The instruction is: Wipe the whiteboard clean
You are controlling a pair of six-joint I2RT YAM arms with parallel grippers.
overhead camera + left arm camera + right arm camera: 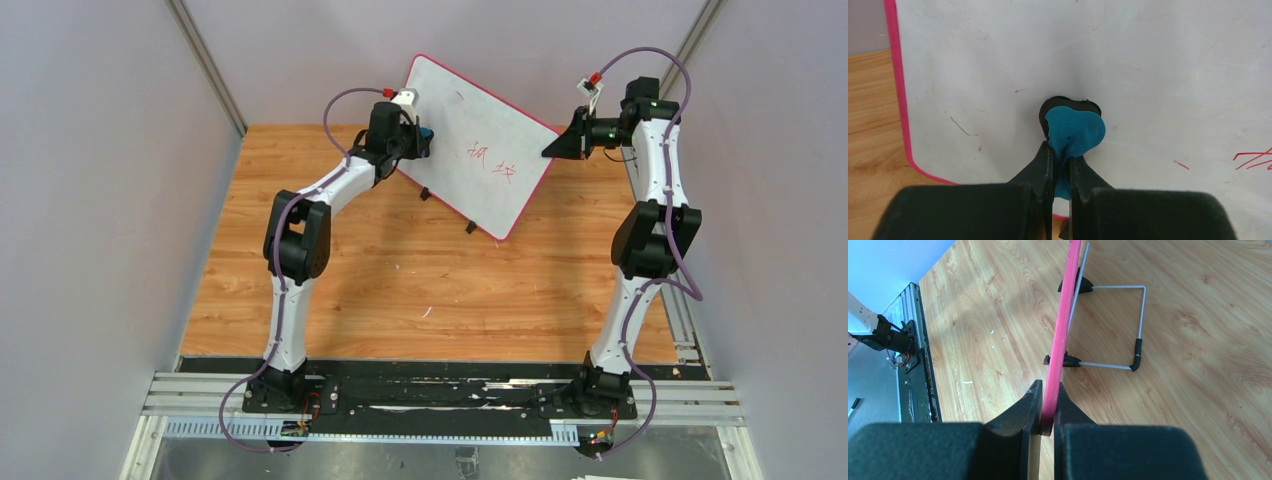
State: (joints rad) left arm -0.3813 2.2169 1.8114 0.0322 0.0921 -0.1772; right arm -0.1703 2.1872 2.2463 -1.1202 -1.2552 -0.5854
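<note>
1. Top external view: the whiteboard (480, 150) is standing propped at a tilt on the far half of the wooden surface (400, 290). It is turned cornerwise, so its long edges are running diagonally from upper left to lower right.
2. Red handwriting (492, 162) is showing on the right part of the board's face. The left part is showing only faint smudges and a few tiny marks.
3. The left arm is reaching in from the left side. The left fingers (1049, 160) are clamping tight on a small blue eraser (1075, 130) with a black backing.
4. Left wrist view: the eraser is pressing against the white face, near the board's rounded lower-left corner. It is sitting well apart from the red strokes showing at the right edge of that view.
5. The right arm is reaching in from the right. The right fingers (1035, 400) are pinching the pink rim (1064, 310) at the board's right-hand corner, one finger on each side of it.
6. Right wrist view: the board is appearing edge-on as a thin pink line. A wire stand (1142, 315) is folding out behind it, with its black-tipped ends resting on the wood.
7. Small white flecks (968, 382) are lying scattered on the surface, on the near side of the board's base.
</note>
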